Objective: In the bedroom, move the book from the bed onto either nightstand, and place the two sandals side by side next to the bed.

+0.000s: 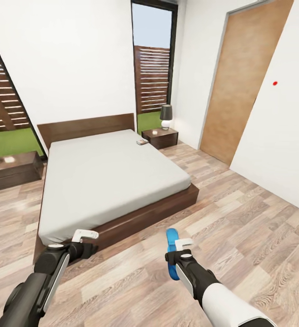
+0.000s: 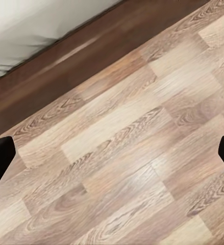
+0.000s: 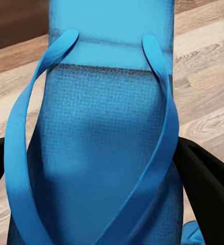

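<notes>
— Where is your right end effector (image 1: 176, 249)?
— Pinching one bright blue flat sandal (image 1: 171, 254) above the plank floor (image 1: 240, 236), near the grey-mattress bed (image 1: 113, 177).
— And your left end effector (image 1: 85, 240)?
— Spread – nothing between.

Open plank floor (image 1: 222, 218) lies ahead and to the right, reaching the door (image 1: 242, 81) wall. The low bed (image 1: 113, 172) blocks the way left of centre, its wooden frame (image 2: 66, 61) near the left fingers (image 2: 0, 158).

Head view high, facing bed (image 1: 113, 177); wrist views close, downward; all share plank floor (image 1: 240, 227).
</notes>
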